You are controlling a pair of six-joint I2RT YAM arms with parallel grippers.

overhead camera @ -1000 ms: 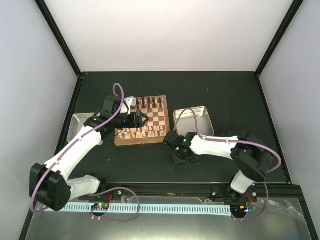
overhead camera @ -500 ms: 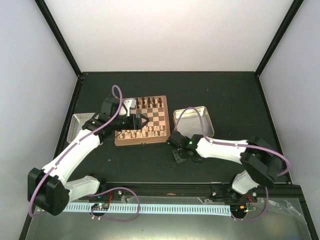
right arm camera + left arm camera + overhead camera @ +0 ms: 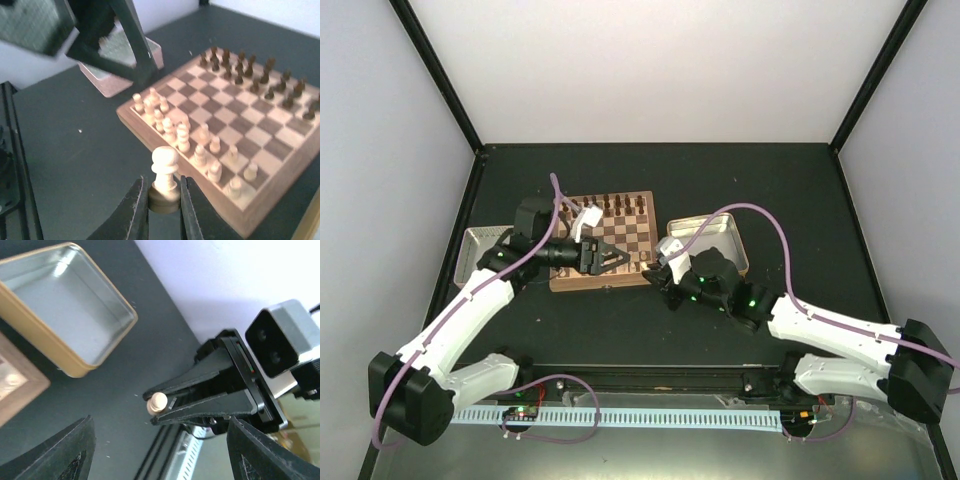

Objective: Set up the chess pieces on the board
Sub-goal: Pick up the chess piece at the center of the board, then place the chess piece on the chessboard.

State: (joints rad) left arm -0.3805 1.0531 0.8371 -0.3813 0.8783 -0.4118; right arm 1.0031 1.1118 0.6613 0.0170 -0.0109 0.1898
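Pale tan wood pawn (image 3: 165, 167) is standing upright in the right hand (image 3: 164, 194), whose fingers are clamping its base above the dark table (image 3: 750, 180), just off the board (image 3: 603, 285) at its 4 o'clock corner. Other pale chess pieces (image 3: 177, 132) are standing along the board's near rows. The left hand (image 3: 612, 257) is hovering over the board's 5 o'clock edge, spread wide and holding nothing.

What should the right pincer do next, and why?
Probably hold the pale pawn out for the left pincer to take: the right pincer is shut on it, upright, just short of the board's edge.
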